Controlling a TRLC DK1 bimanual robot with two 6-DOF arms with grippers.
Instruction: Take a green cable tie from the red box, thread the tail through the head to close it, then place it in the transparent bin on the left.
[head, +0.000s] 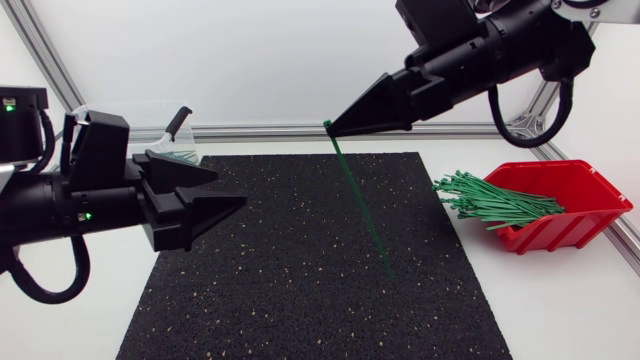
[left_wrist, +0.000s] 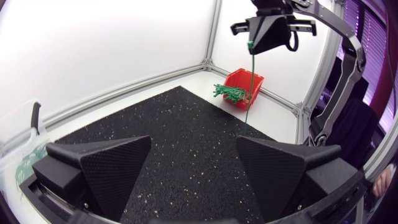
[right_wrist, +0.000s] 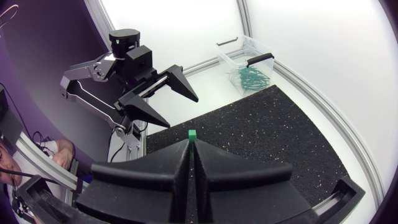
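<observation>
The right tool (head: 330, 125) is clenched on the head end of a green cable tie (head: 360, 200) hanging tail-down over the black mat (head: 300, 300); judged light, thin and springy, its free tail suits the released left tool (head: 230, 187).

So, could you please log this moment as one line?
right gripper: jaws shut on cable tie, tail hanging over mat | left gripper: jaws open | cable tie unthreaded
</observation>
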